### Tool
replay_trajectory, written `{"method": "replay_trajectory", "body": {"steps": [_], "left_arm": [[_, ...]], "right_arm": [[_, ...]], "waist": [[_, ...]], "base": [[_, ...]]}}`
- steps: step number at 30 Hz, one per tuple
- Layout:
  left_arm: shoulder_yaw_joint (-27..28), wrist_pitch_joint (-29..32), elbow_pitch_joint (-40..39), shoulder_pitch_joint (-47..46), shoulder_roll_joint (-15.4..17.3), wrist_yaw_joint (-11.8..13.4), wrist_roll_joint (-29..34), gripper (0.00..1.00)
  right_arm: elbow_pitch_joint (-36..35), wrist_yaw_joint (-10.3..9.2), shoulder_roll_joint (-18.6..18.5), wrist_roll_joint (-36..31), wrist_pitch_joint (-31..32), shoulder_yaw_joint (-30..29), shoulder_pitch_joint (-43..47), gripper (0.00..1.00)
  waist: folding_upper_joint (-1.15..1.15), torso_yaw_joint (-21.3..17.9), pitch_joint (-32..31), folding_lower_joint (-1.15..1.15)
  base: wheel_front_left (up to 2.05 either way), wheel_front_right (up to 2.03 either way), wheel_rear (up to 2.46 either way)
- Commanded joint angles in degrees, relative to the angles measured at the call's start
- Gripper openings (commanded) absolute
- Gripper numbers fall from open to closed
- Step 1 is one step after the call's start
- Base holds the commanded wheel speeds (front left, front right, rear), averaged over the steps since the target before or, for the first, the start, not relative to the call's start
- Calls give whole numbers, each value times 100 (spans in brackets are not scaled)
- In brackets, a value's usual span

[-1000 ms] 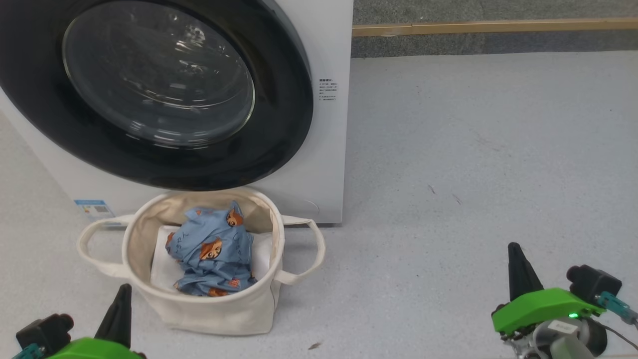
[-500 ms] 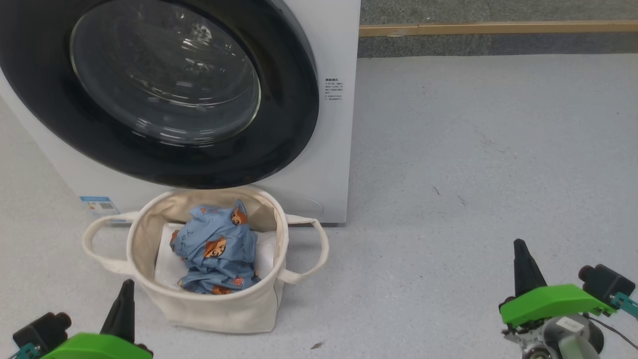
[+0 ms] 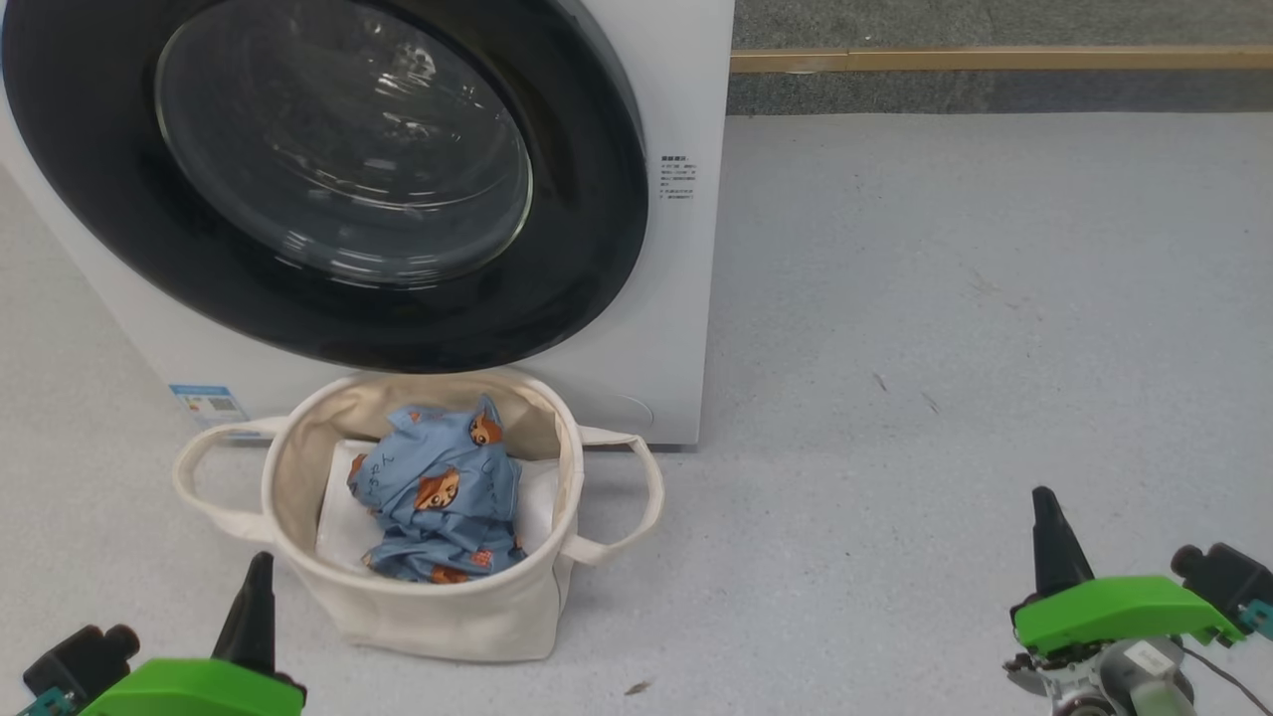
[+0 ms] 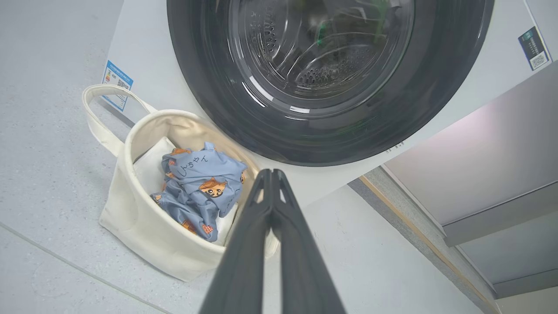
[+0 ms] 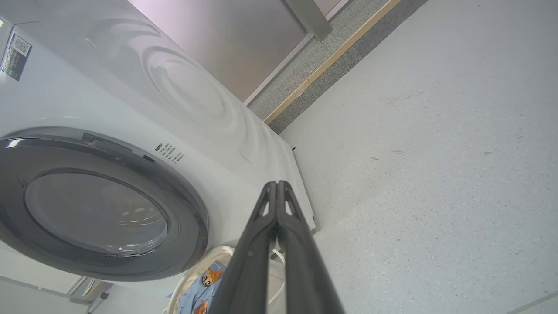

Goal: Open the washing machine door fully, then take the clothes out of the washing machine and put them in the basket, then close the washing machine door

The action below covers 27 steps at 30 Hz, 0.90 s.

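The white washing machine [image 3: 686,298] fills the upper left of the head view, and its round black-rimmed door [image 3: 597,259] lies closed flat against the front. Right below it on the floor stands the cream basket [image 3: 448,617], holding the crumpled light blue clothes [image 3: 443,497] on a white lining. My left gripper [image 3: 257,572] is shut and empty, low at the bottom left, just in front of the basket. My right gripper [image 3: 1044,502] is shut and empty at the lower right, well clear of both. In the left wrist view the shut fingers [image 4: 271,174] point over the basket [image 4: 144,226] toward the door [image 4: 205,87].
Grey speckled floor [image 3: 945,348] spreads open to the right of the machine. A wooden strip and dark skirting [image 3: 995,70] run along the back wall. A metal cabinet [image 4: 501,165] stands beside the machine in the left wrist view.
The whole head picture has shifted slightly right, so the camera moved. Both grippers sit at about the same height in it and stay shut. Door, basket and clothes are unchanged.
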Motion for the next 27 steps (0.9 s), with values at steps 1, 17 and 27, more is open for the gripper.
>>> {"method": "replay_trajectory", "body": {"steps": [1, 17, 27], "left_arm": [[180, 63, -237, -123, 44, -16, -147, 0], [385, 327, -430, -59, -191, -22, -885, 0], [513, 493, -551, -19, -339, -25, -1347, 0]], "right_arm": [[-252, 6, -37, 204, 57, 12, -130, 0], [-462, 8, -38, 1187, 321, -29, -14, 0], [-594, 9, -38, 1803, 487, -54, 59, 0]], "waist": [[0, 12, 1, 0], [0, 107, 6, 0], [0, 166, 10, 0]], "base": [[0, 0, 0], [0, 0, 0], [0, 0, 0]]}}
